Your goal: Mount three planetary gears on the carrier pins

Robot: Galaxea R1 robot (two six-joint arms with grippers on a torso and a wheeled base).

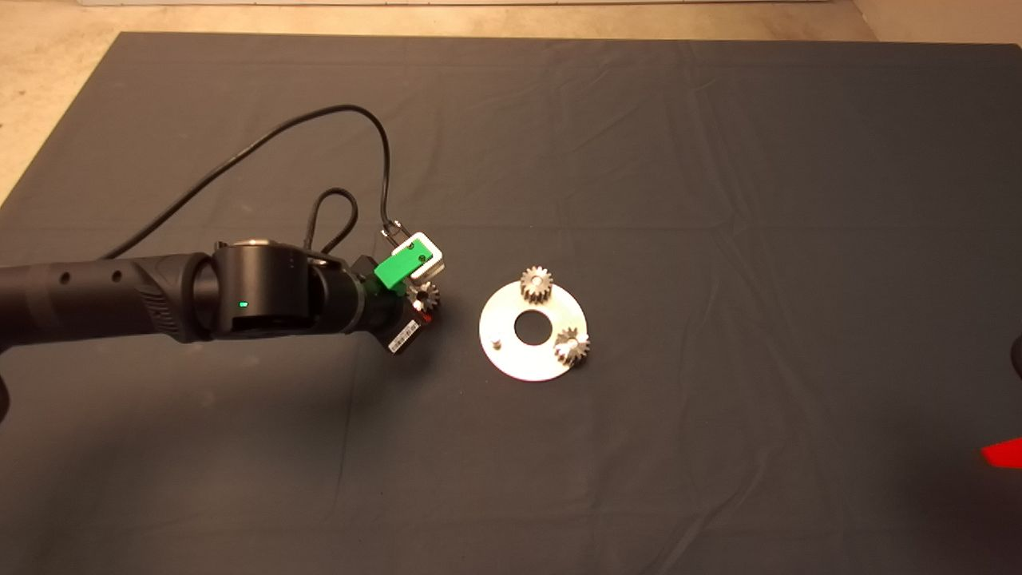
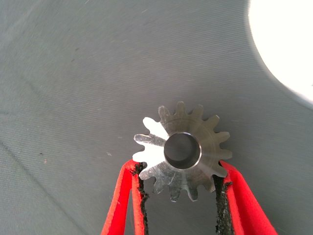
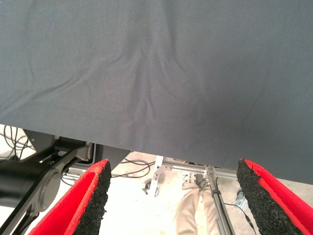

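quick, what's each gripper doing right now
Left gripper: closed on a gear, held just left of the disc.
Right gripper: open, holding nothing, parked at the mat's lower right edge.

Right gripper (image 1: 1008,453) cut off at the head view's edge (one red tip showing), disc (image 2: 283,44) fully in view

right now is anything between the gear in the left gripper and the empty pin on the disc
Nothing visible. The left gripper holds the third gear left of the disc, and only bare mat lies between it and the free pin. The two mounted gears sit on the disc's far side.
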